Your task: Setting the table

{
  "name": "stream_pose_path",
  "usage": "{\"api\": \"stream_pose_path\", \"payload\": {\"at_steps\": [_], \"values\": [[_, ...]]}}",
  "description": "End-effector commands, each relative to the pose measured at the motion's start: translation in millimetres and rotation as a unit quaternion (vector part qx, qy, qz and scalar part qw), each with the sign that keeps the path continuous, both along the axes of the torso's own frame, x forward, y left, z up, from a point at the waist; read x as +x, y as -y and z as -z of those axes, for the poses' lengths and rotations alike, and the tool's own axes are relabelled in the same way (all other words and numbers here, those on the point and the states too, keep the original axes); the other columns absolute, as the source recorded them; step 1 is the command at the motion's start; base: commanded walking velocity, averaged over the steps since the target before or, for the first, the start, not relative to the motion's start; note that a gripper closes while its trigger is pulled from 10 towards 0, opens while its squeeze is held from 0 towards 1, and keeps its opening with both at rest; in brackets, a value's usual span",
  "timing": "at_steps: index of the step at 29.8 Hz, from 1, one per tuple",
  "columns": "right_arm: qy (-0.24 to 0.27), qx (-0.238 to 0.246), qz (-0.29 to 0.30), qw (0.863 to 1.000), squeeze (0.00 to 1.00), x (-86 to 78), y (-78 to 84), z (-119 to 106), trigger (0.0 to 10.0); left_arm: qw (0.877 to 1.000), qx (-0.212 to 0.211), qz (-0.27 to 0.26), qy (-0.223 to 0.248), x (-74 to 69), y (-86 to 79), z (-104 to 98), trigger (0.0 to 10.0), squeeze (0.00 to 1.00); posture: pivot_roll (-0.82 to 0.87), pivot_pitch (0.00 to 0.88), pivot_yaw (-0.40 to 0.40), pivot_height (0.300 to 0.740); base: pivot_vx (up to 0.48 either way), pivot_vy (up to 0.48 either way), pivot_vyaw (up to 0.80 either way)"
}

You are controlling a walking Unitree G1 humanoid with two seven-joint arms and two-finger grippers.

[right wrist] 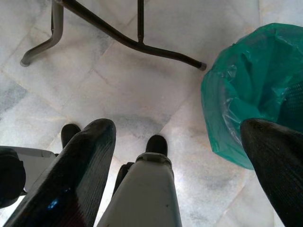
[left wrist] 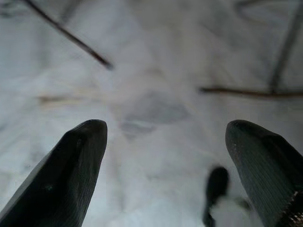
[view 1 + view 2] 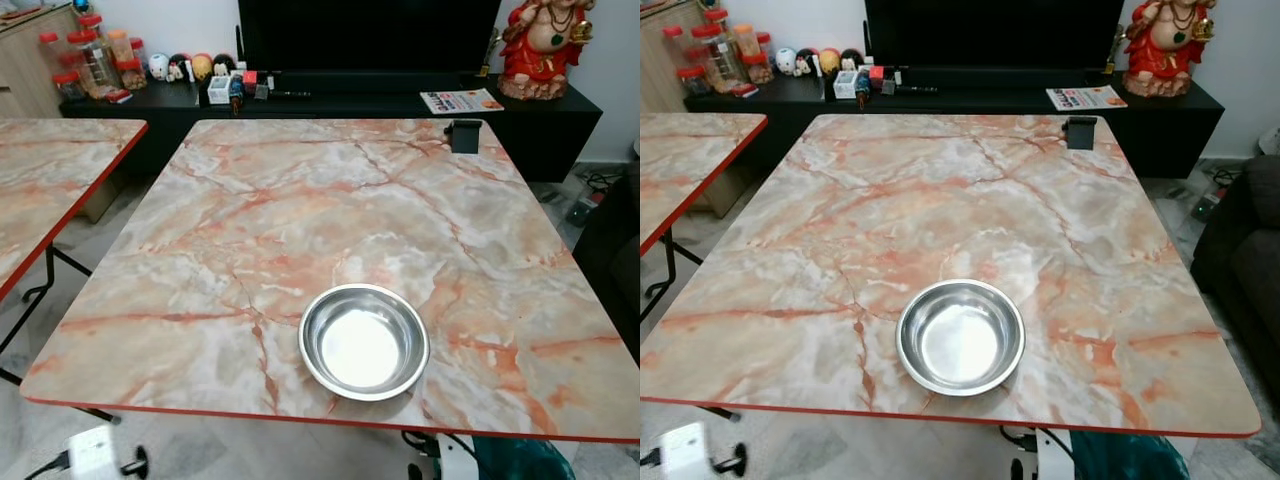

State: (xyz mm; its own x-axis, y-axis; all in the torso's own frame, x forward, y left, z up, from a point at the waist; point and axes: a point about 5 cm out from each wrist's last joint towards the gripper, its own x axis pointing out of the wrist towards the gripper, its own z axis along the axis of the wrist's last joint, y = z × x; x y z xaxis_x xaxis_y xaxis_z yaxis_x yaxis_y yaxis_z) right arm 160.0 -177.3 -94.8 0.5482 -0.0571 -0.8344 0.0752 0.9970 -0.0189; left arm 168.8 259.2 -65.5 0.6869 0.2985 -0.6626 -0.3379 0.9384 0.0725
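A round, shallow bowl (image 3: pixel 364 341) of polished steel was seen resting upright near the front edge of the table (image 3: pixel 300 200), slightly right of centre. The square tabletop was finished in smooth, glossy marble pattern, cream veined with orange and pink, and was trimmed with a thin red rim. A small dark rectangular object (image 3: pixel 465 135) was seen standing at the far right corner. A 2nd table (image 3: pixel 50 180) of the same marbled finish was placed to the left, apart from the 1st. Behind, a low black cabinet (image 3: pixel 560 120) was lined with red-lidded jars (image 3: pixel 95 55), small figurines and a red statue (image 3: pixel 545 45).

The left gripper (image 2: pixel 165 142) was held over pale, blurred marble floor tiles, its 2 ribbed black fingers (image 2: pixel 71 170) spread wide with nothing between them. The right gripper (image 1: pixel 177 142) was likewise spread wide and empty, pointed down at the tiled floor (image 1: pixel 94 85), beside a crinkled green plastic bag (image 1: pixel 246 94) and the table's dark metal leg (image 1: pixel 128 38).
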Motion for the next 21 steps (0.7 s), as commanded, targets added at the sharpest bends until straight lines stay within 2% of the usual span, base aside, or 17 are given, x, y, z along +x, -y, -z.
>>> {"api": "stream_pose_path", "payload": {"at_steps": [1,5,6,11,16,21], "values": [[-0.002,-0.001,-0.003,1.0,0.0,-0.2,0.6,0.1,10.0,0.999,-0.011,0.022,-0.027,-6.6,6.6,7.1,10.0,0.0,0.07,0.007,0.034,0.74,0.0,0.0,0.0],[0.0,-0.002,-0.003,1.0,0.0,0.3,2.3,-0.3,10.0,0.995,-0.027,0.083,-0.053,-6.9,28.7,14.7,10.0,0.0,0.06,0.004,0.028,0.74,0.0,0.0,0.0],[-0.002,-0.004,-0.006,1.0,0.0,0.5,2.7,-0.4,10.0,0.991,-0.016,0.11,-0.068,-6.1,35.4,16.6,10.0,0.0,0.06,0.011,0.029,0.74,0.0,0.0,0.0],[-0.002,-0.004,-0.003,1.0,0.0,1.4,2.7,-0.7,10.0,0.985,-0.015,0.153,-0.072,-0.9,51.4,18.0,10.0,0.0,0.05,0.015,0.029,0.74,0.0,0.0,0.0],[0.001,0.0,0.01,1.0,0.0,1.7,3.6,-1.0,10.0,0.988,-0.024,0.136,-0.074,3.3,58.9,18.6,10.0,0.0,0.04,0.015,0.033,0.74,0.0,0.0,0.0],[0.0,0.003,0.021,1.0,0.0,1.2,4.3,-0.7,10.0,0.988,-0.023,0.131,-0.081,2.1,58.1,19.5,10.0,0.0,0.03,0.018,0.038,0.74,0.0,0.0,0.0]]}}
